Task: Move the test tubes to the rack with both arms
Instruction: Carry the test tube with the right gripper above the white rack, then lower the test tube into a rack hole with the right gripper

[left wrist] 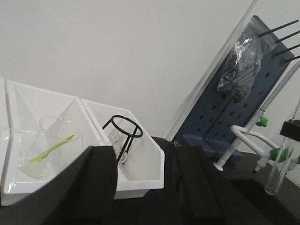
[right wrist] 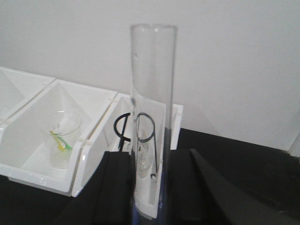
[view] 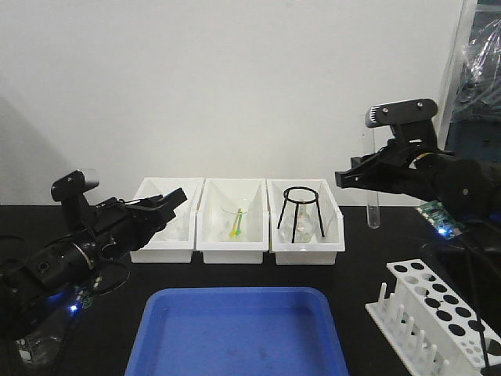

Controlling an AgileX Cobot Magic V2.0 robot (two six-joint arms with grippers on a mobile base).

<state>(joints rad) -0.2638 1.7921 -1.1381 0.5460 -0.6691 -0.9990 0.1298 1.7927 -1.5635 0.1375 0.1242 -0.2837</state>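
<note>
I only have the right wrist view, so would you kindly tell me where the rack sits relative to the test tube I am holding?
Observer: The rack stands at the front right of the table, in front of and below the right gripper, which holds the test tube upright.
Operator: Is any hole filled?
Observer: No tube stands in its visible holes.
Operator: And the other arm?
Observer: The left gripper is open and empty, by the leftmost white bin.

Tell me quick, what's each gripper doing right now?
Left gripper: open, nothing between its fingers.
Right gripper: shut on a test tube, held upright.
</note>
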